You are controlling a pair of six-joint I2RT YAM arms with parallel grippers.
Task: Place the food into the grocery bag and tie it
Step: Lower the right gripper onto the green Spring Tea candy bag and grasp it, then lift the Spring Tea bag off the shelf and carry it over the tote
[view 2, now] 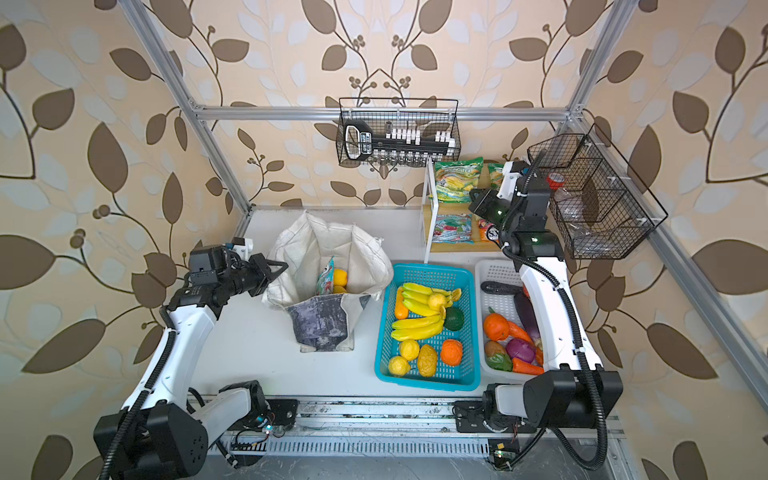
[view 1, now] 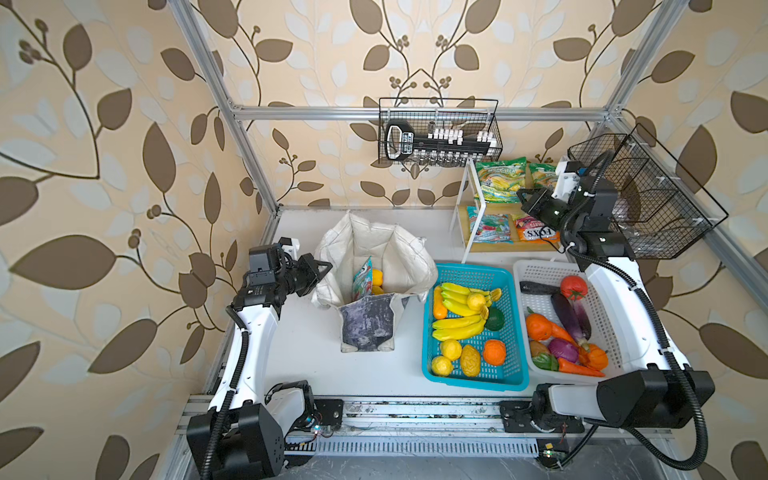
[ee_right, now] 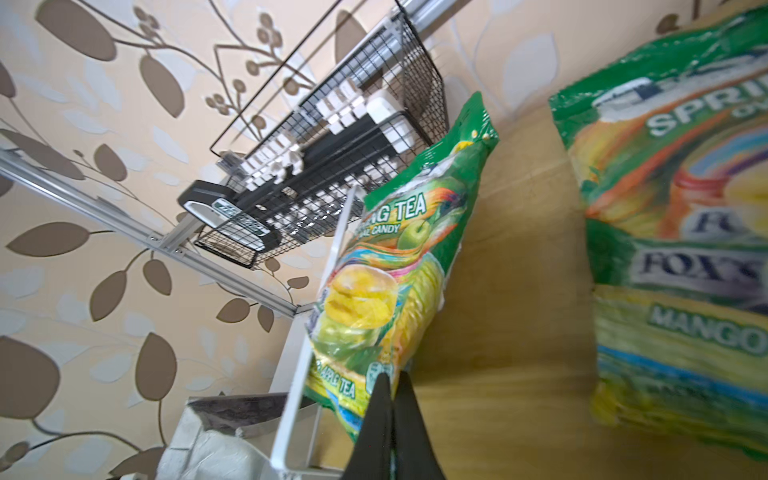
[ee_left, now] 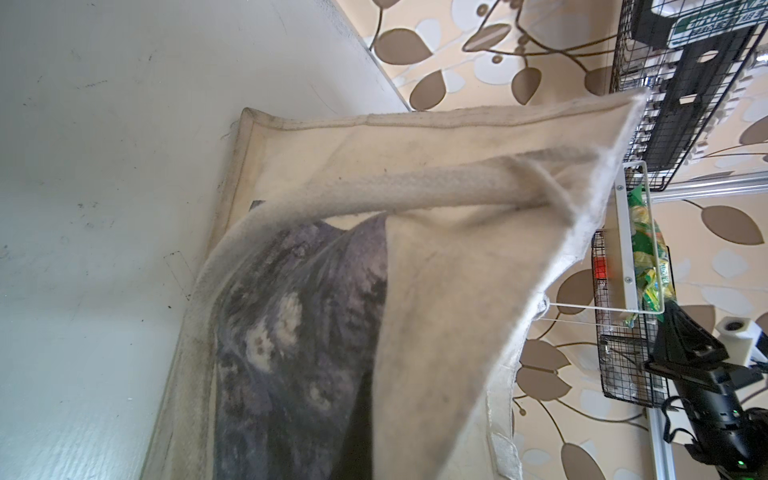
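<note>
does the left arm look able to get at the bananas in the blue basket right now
Probably not: the left gripper is shut on the rim of the grocery bag, which stands between it and the bananas in the blue basket.

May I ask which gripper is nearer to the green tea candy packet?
Right. The right gripper is shut on an edge of the green tea candy packet; the left gripper holds the grocery bag rim, far off.

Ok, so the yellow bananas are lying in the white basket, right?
Not quite. The yellow bananas are lying in the blue basket, not the white one. Both top views show it. The white basket holds the purple eggplant and other vegetables.
</note>
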